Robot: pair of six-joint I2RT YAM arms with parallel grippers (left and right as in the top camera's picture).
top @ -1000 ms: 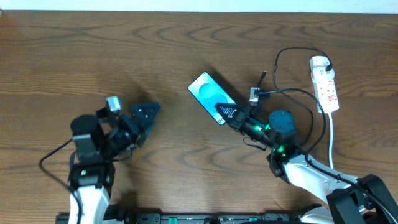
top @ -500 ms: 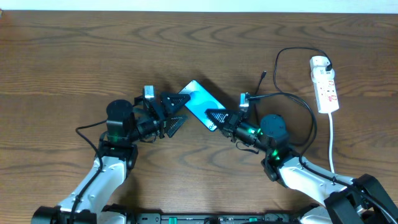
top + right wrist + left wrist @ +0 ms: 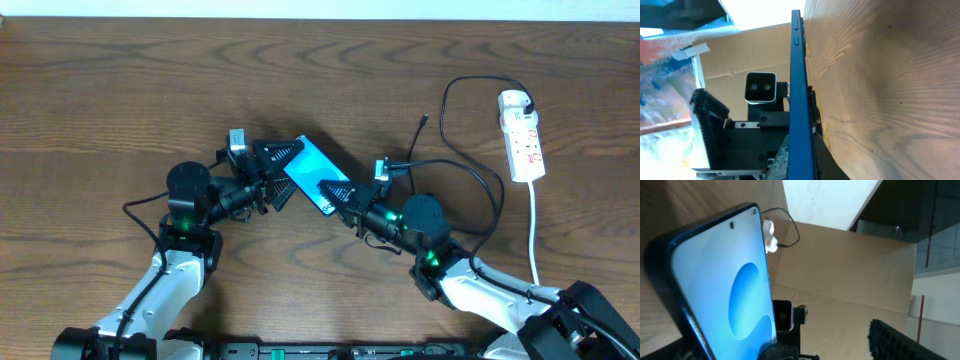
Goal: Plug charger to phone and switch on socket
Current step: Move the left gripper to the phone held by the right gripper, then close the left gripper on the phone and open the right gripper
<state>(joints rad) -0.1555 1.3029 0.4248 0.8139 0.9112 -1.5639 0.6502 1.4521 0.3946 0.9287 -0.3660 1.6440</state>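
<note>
The phone [image 3: 308, 166], with a cyan-blue screen, sits mid-table between my two grippers. My right gripper [image 3: 332, 189] is shut on its lower right end; the right wrist view shows the phone's blue edge [image 3: 799, 90] pinched between the jaws [image 3: 802, 165]. My left gripper [image 3: 282, 172] is open, its fingers spread around the phone's left end; the screen [image 3: 730, 290] fills the left of the left wrist view. The black charger cable [image 3: 470, 150] loops from the socket strip [image 3: 523, 135] at the right, and its plug tip [image 3: 424, 120] lies free on the table.
The strip's white cord [image 3: 533, 220] runs down toward the front edge at the right. The strip also shows far off in the left wrist view [image 3: 769, 235]. Brown wooden tabletop [image 3: 120, 90] all around.
My left arm has swung right and up to the phone. My right gripper has carried the phone leftward toward it. The cable and strip have not moved.
</note>
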